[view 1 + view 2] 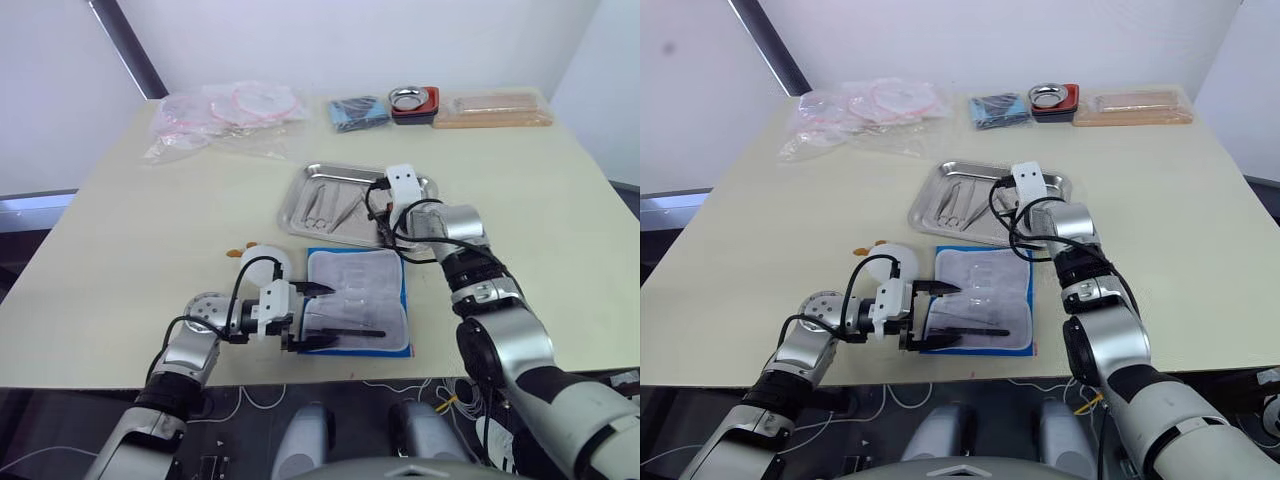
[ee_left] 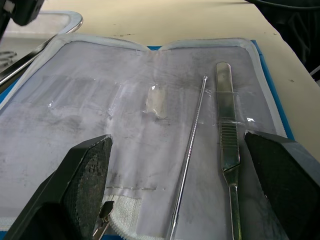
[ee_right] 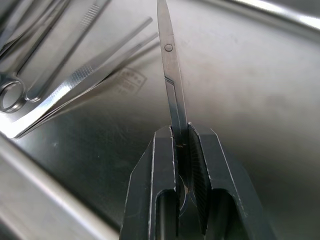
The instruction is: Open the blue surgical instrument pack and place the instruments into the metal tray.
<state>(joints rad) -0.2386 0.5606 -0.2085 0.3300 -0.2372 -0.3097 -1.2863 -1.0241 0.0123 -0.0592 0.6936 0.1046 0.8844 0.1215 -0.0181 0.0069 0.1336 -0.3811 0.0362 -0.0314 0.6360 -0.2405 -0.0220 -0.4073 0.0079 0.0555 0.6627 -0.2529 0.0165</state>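
Note:
The blue surgical instrument pack (image 1: 360, 300) lies open near the table's front edge, grey-white lining up. A thin probe (image 2: 192, 145) and a flat metal handle (image 2: 227, 140) rest side by side on the lining. My left gripper (image 1: 318, 315) is open at the pack's left edge, its fingers (image 2: 85, 180) spread on either side of these two instruments. Behind the pack lies the metal tray (image 1: 300, 215), holding several instruments (image 1: 325, 205). My right gripper (image 3: 182, 135) is shut on a pair of scissors (image 3: 170, 80) just above the tray's floor, beside tweezers and forceps (image 3: 75, 75).
A white round object (image 1: 262, 260) sits just left of the pack, close to my left wrist. At the table's back edge are clear plastic bags (image 1: 225, 115), a small blue packet (image 1: 358, 112), a metal bowl in a red holder (image 1: 413, 100) and a tan tray (image 1: 492, 110).

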